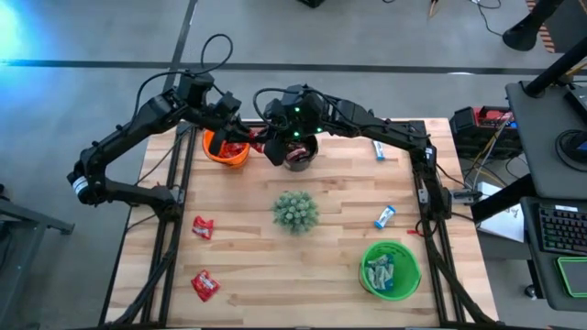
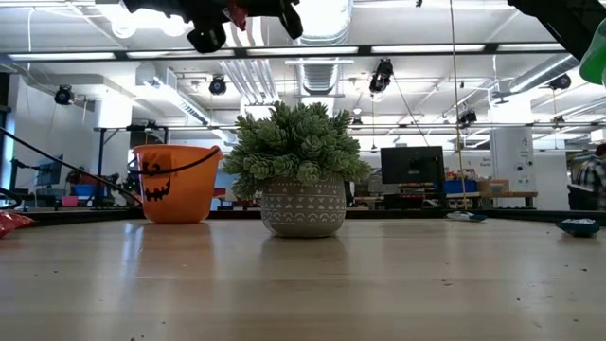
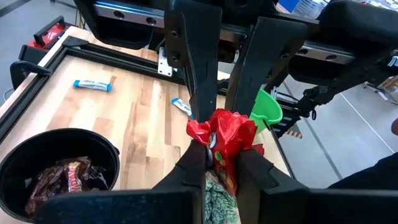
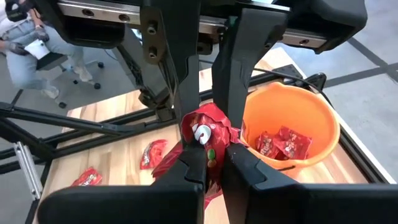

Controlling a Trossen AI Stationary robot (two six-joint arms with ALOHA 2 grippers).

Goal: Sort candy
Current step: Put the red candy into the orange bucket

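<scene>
The wooden tabletop (image 1: 275, 266) carried three buckets. An orange bucket (image 1: 223, 149) and a black bucket (image 1: 299, 156) stood near each other along its far edge, and a green bucket (image 1: 363, 266) stood at the near right corner. A spiky green plant (image 1: 295, 211) sat in the middle.

The orange bucket held red sweets, the black one brown-wrapped sweets and the green one light blue ones. Loose candy lay on the boards: two red pieces (image 1: 202, 226) near the left edge and two light blue pieces (image 1: 384, 217) on the right side.

Both arms met in the air between the orange and black buckets, well above the boards. The left gripper (image 3: 222, 158) was clamped on one red candy (image 3: 227, 134). The right gripper (image 4: 208, 158) pinched the same packet from the opposite side, so the piece hung between the two.

The packet looked very light, soft and crinkly. Its foil bunched up where the fingers squeezed it, and small round sweets were printed on the wrapper. A film like that is probably slippery and gives little stiffness. I judged the flat middle of the body the best place to hold it, gripped across its faces rather than by a loose corner that could slide out or tear. The loose contents inside could probably shift.
</scene>
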